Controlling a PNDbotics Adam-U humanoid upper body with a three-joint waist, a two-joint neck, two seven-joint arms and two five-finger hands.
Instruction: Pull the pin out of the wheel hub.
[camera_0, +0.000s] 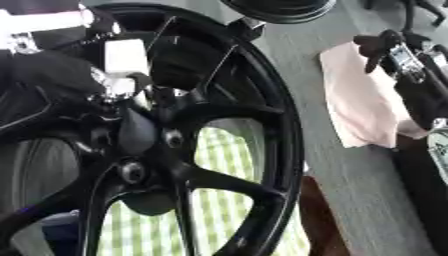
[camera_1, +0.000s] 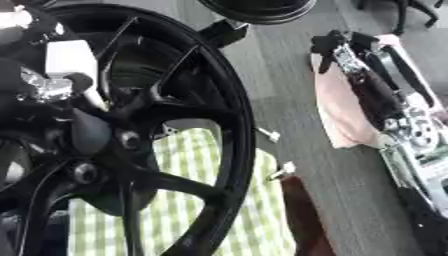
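A big black spoked wheel (camera_0: 262, 115) fills the left of both views, tilted, with its hub (camera_0: 131, 150) at the lower left and bolt holes (camera_0: 172, 137) showing. My left hand (camera_0: 52, 75) comes in from the upper left and sits right against the hub; a white block (camera_0: 125, 55) and a shiny silver piece (camera_0: 118, 87) show at it. I cannot make out a pin apart from that silver piece. My right hand (camera_1: 367, 80) lies idle at the right over a pink cloth (camera_1: 337, 110), well away from the wheel, fingers relaxed and holding nothing.
A green and white checked cloth (camera_1: 192, 165) lies under the wheel. A brown edge (camera_1: 302, 215) runs beside it, with grey floor (camera_1: 289, 75) beyond. Another round black object (camera_1: 258, 10) stands at the top.
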